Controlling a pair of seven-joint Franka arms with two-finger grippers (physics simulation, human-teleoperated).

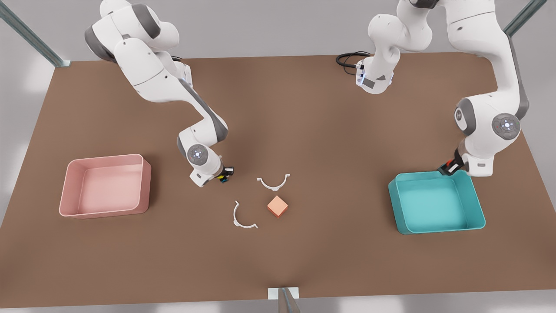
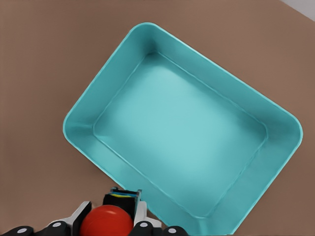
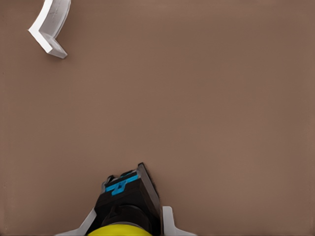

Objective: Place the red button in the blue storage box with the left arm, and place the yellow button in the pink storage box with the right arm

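From my remote station, I see the left gripper (image 1: 447, 168) clamped on the red button (image 2: 107, 221), poised at the far corner of the blue storage box (image 1: 436, 202) on the front view's right side of the brown bench (image 1: 304, 113); in the left wrist view the button's red cap sits between the gripper's pale fingers (image 2: 78, 214), just outside the box's rim. Across the bench, the right gripper (image 1: 224, 174) grasps the yellow button (image 3: 120, 228), its dark base with a blue mark showing in the right wrist view above bare bench surface. That gripper hangs between the pink storage box (image 1: 105, 185), well apart at the front view's left, and two white curved clips (image 1: 273, 182) lying near the bench's middle. An orange-pink cube (image 1: 277, 205) rests between and just beside the clips. Both boxes hold nothing that I can see.
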